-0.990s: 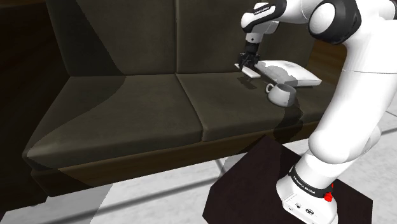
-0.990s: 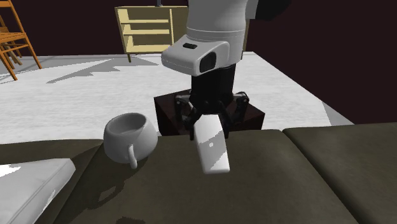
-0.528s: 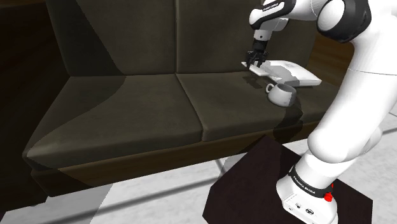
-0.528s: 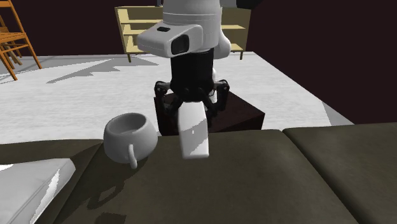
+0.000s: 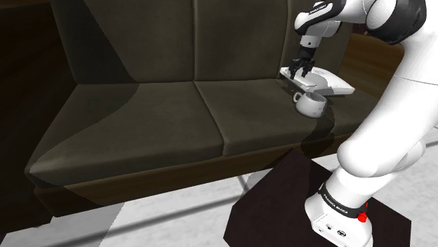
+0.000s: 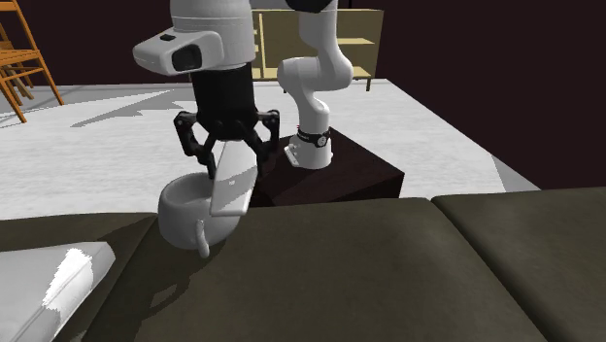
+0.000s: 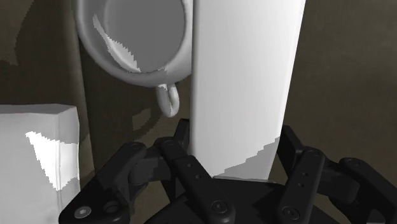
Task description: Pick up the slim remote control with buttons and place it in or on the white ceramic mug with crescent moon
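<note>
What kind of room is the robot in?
Probably a living room: there's a big dark sofa with a white mug on it, and across the light floor stand a wooden chair and a pale shelf unit.

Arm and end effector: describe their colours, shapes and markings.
The arm has rounded white links and dark joints, with a black lettered band and a red dot near its base. The end effector is all black, its jointed linkage fingers showing round bolt heads.
</note>
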Controlling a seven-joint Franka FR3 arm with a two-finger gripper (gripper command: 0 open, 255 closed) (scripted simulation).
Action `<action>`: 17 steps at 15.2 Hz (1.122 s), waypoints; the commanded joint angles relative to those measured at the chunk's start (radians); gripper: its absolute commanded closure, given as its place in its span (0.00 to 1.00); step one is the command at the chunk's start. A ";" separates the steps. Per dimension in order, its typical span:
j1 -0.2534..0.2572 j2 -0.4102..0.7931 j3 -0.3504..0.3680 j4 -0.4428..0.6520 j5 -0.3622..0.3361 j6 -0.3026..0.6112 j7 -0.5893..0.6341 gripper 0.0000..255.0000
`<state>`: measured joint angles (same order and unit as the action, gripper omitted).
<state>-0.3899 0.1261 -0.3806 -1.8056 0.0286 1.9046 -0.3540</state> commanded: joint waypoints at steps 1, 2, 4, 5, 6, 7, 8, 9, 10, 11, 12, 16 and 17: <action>-0.027 -0.014 -0.022 -0.019 -0.004 0.006 -0.050 1.00; -0.039 -0.019 -0.032 -0.025 -0.005 0.008 -0.071 1.00; -0.063 -0.026 -0.052 -0.034 -0.007 0.010 -0.115 1.00; -0.076 -0.028 -0.062 -0.036 -0.007 0.011 -0.137 1.00; -0.088 -0.029 -0.072 -0.038 -0.007 0.012 -0.160 1.00; -0.105 -0.028 -0.085 -0.038 -0.006 0.012 -0.190 1.00; -0.105 -0.026 -0.085 -0.048 -0.004 0.025 -0.190 1.00; -0.105 -0.023 -0.085 -0.058 -0.003 0.038 -0.191 1.00; -0.105 -0.019 -0.085 -0.068 -0.001 0.051 -0.192 1.00; -0.106 -0.016 -0.084 -0.078 0.001 0.063 -0.193 1.00; -0.106 -0.012 -0.084 -0.087 0.003 0.076 -0.195 1.00; -0.108 0.005 -0.083 -0.122 0.012 0.126 -0.200 1.00; -0.108 0.010 -0.083 -0.130 0.014 0.139 -0.202 1.00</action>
<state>-0.4980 0.1342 -0.4638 -1.9247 0.0416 2.0297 -0.5546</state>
